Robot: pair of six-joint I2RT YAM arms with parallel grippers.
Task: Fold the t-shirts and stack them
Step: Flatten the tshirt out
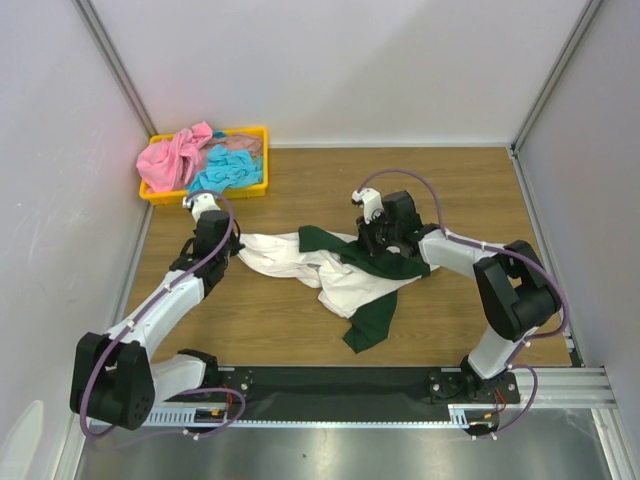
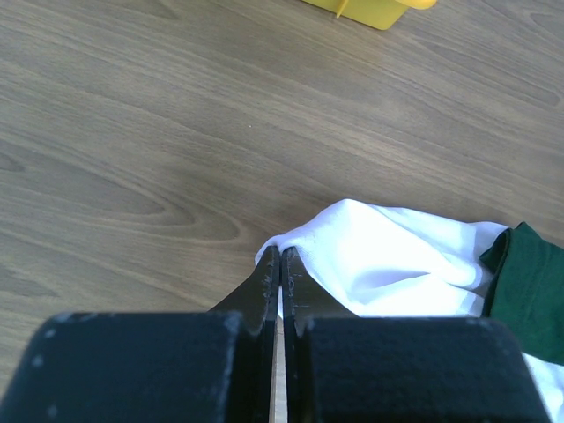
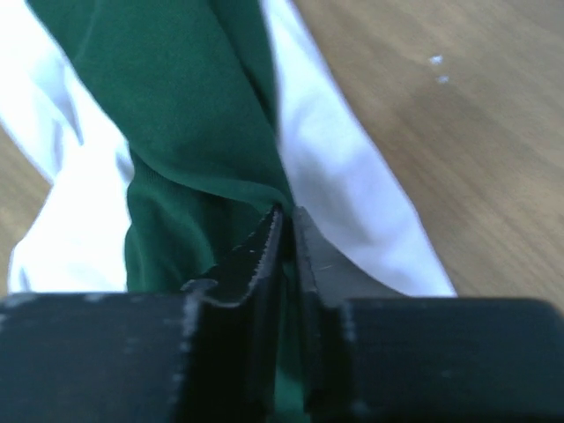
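Pale walls (image 1: pixel 400 60) box in a wood-grain worktop (image 1: pixel 290 325), with the white-and-green t-shirt (image 1: pixel 345 285) crumpled at its middle. The left gripper (image 2: pixel 280 257) has its jaws pinching the shirt's white edge; the right gripper (image 3: pixel 287 216) has its jaws pinching a green fold.

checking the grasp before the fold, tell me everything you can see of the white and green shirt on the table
The white and green t-shirt is soft cloth, white body with dark green sleeves, lying crumpled and unfolded on the wooden table, one green sleeve trailing toward the near edge. No print shows. The left gripper is shut on its white left edge; the right gripper pinches a green fold at its right side.
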